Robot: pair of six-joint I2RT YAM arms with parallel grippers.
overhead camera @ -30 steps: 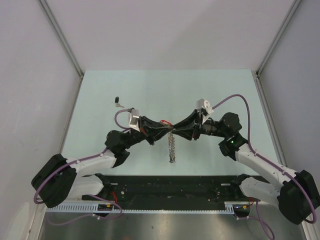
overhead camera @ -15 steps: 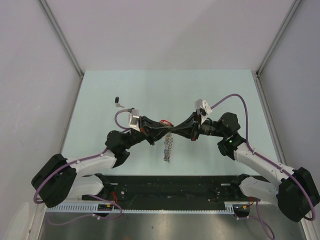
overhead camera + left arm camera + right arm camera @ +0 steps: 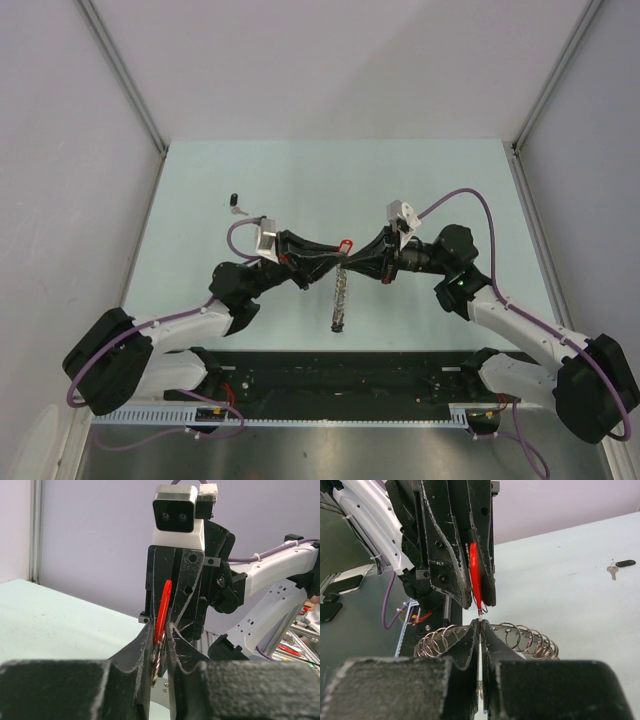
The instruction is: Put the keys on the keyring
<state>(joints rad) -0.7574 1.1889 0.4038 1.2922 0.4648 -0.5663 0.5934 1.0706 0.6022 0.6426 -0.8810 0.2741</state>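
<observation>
My left gripper (image 3: pixel 335 256) is shut on the red-headed key (image 3: pixel 346 243), held edge-on between its fingers in the left wrist view (image 3: pixel 162 611). My right gripper (image 3: pixel 352 264) faces it tip to tip and is shut on the keyring (image 3: pixel 340 300), which hangs below as a silver strand. In the right wrist view the right gripper (image 3: pixel 480 628) pinches the ring's wire, with several small silver loops (image 3: pixel 530 637) fanned out on both sides. The red key (image 3: pixel 475 580) ends right at the right fingertips, touching the ring there.
A small black-headed key (image 3: pixel 236 204) lies on the pale green table (image 3: pixel 450 180) at the far left; it also shows in the right wrist view (image 3: pixel 619 566). Grey walls stand on three sides. A black rail (image 3: pixel 330 365) runs along the near edge.
Both grippers stayed tip to tip and shifted slightly. The red key head has turned up into view from above. The hanging keyring has swung and now hangs narrower.
</observation>
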